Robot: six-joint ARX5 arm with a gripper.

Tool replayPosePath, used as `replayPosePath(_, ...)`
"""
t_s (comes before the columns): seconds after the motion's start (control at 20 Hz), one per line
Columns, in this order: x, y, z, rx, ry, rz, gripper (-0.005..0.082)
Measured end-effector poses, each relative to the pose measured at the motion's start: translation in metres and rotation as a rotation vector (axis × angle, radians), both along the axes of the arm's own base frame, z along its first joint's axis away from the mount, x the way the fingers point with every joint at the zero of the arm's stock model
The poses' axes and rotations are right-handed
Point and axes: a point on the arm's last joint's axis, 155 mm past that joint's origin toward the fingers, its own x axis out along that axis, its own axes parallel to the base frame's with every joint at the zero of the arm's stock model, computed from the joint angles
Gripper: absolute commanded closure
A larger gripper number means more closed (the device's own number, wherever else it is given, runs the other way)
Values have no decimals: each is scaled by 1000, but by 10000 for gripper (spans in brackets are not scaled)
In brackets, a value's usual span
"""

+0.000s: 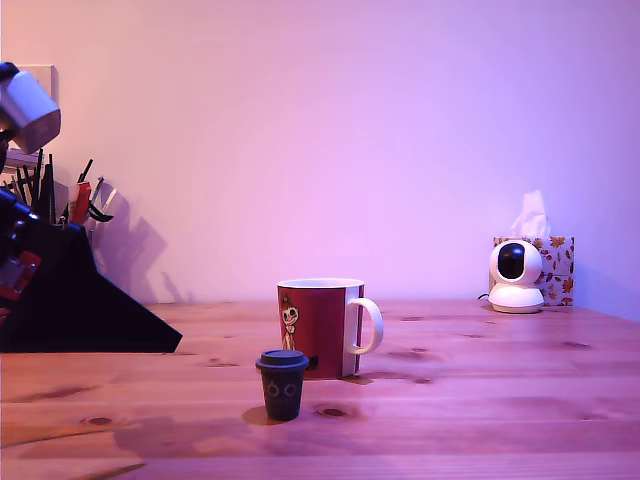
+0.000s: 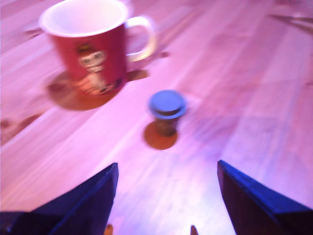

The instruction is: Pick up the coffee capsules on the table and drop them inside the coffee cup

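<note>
**Pincer spread above the surface, one capsule ahead of it**

In the wrist view the pincer (image 2: 166, 196) is seen with its two dark fingers (image 2: 85, 203) held wide apart, nothing between them, above the bare wooden surface (image 2: 254, 98). Directly ahead of the gap between the fingers, and apart from both, a small dark capsule (image 2: 167, 111) with a rimmed lid is found standing upright on the surface. Beyond the capsule, farther from the pincer and offset to one side, the red mug (image 2: 93, 54) is seen upright, its white inside showing nothing within as far as the blurred picture allows, its white handle turned toward the capsule's side. The pale cartoon figure on the mug's wall is faced toward the pincer.

In the exterior view the same capsule (image 1: 282, 384), marked with circles, is placed just in front of the mug (image 1: 320, 328), near but not touching it. Only one capsule can be made out in either view. The pincer itself is not clearly shown in the exterior view; parts of the arm are seen at that view's left edge. At the exterior view's right, well away from the mug, a small white camera (image 1: 516, 275) and a tissue box (image 1: 556, 268) are set against the wall.
</note>
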Motion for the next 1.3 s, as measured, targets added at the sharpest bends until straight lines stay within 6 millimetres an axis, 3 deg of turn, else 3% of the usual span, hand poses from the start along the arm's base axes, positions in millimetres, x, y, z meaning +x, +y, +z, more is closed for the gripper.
replayPosePath(0.2,-1,-3,1,-11,-12,-23,183)
replayPosePath(0.6,-3,-16,-24,14,51,-81,183)
replayPosePath(0.85,13,-34,-23,23,40,-119,183)
replayPosePath(1.1,15,-43,-43,37,100,-158,183)
replayPosePath(1.3,31,-55,-36,16,82,-174,183)
